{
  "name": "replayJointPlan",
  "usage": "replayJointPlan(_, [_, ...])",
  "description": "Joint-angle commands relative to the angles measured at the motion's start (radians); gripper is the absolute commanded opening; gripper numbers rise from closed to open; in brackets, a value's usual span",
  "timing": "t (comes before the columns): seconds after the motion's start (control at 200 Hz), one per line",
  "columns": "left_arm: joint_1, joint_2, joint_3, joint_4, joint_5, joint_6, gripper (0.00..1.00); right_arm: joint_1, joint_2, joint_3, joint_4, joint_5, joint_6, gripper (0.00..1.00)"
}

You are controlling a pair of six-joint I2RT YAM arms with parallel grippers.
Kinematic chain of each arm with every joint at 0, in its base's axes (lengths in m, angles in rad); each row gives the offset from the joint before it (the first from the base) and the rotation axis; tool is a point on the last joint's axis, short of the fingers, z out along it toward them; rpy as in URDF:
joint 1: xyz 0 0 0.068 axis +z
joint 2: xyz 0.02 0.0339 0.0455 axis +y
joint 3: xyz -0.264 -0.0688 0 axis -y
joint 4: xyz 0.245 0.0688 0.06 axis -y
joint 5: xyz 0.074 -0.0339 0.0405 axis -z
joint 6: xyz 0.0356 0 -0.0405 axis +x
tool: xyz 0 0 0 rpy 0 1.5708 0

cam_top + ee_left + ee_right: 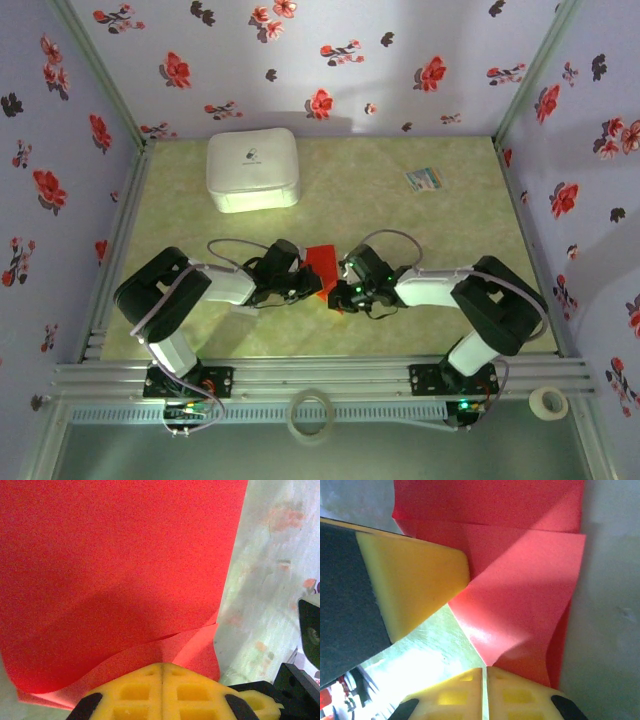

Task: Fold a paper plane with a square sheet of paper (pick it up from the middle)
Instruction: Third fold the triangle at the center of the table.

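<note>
Tearing or a crooked crease is the risk if the arms tug unevenly: the left gripper [162,675] has its jaws pressed together, pinching the red, partly folded sheet of paper [320,260] at mid-table between the arms, and the right gripper [486,677] has its jaws slightly open at a flap.

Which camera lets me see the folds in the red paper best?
The right wrist view: the red paper sits close, with overlapping layers and slanted creases clear. The left wrist view shows it as one big red face with a curling edge. From the top view it is a tiny red patch.
</note>
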Motion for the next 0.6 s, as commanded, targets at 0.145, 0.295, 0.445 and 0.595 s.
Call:
replayJointPlan(0.145, [0.002, 0.039, 0.001, -0.046, -0.031, 0.022, 0.00, -0.025, -0.025, -0.086, 0.062, -0.065, 0.043, 0.14])
replayJointPlan(0.295, [0.004, 0.040, -0.002, -0.044, -0.035, 0.021, 0.00, -0.035, -0.058, -0.133, 0.066, -0.062, 0.049, 0.14])
replayJointPlan(0.445, [0.005, 0.040, -0.001, -0.043, -0.034, 0.021, 0.00, -0.044, -0.089, -0.166, 0.061, -0.052, 0.051, 0.14])
replayJointPlan(0.595, [0.006, 0.038, -0.003, -0.042, -0.034, 0.020, 0.00, -0.045, -0.152, -0.129, -0.066, -0.016, 0.027, 0.11])
